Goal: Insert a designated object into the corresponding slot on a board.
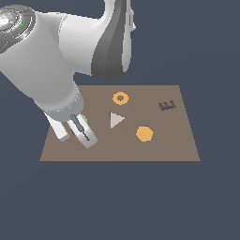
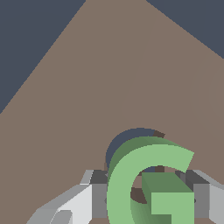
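Note:
The green G block [image 2: 131, 183] stands between my gripper's [image 2: 148, 199] fingers [image 2: 94, 194], which are closed against its sides. In the exterior view only a green sliver of it [image 1: 85, 120] shows beside the gripper [image 1: 83, 132], low over the left part of the brown board [image 1: 164, 145]. The dark navy G-shaped slot [image 2: 127, 138] lies in the board [image 2: 87, 87] just behind and under the G, partly covered by it. I cannot tell whether the G touches the slot. The slot is hidden by the arm in the exterior view.
On the board are an orange ring [image 1: 120, 98], a grey triangle [image 1: 116, 120], an orange hexagon [image 1: 144, 133] and a dark brown E-shaped recess [image 1: 167, 106] toward the exterior view's right. The board's left edge is close to the gripper.

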Available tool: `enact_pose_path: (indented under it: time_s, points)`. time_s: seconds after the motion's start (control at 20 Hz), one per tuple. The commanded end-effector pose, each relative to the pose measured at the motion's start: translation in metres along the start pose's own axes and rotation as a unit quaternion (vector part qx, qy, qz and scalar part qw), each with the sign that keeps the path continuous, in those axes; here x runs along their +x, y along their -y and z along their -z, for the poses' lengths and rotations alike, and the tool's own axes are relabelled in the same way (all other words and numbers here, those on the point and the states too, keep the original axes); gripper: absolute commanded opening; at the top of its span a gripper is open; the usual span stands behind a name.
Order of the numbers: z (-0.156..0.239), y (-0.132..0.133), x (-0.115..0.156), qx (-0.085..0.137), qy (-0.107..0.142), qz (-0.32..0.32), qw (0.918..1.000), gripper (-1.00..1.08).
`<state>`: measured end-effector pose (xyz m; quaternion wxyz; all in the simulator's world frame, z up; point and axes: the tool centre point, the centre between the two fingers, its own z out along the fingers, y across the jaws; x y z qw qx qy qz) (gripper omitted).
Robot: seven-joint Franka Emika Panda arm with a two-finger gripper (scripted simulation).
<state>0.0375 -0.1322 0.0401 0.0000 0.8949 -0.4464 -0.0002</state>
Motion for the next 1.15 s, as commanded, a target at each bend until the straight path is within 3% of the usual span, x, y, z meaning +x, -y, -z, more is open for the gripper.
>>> enact_pose_path:
  time_s: [0.0, 0.6, 0.65, 1.1]
  points:
    - [0.0, 0.002, 0.003, 0.0, 0.0, -0.002, 1.0, -1.0]
    - [-0.01, 0.002, 0.003, 0.0, 0.0, -0.002, 1.0, -1.0]
    - [-0.01, 0.002, 0.003, 0.0, 0.0, -0.002, 1.0, 1.0]
    - [-0.01, 0.002, 0.003, 0.0, 0.0, -0.002, 1.0, 1.0]
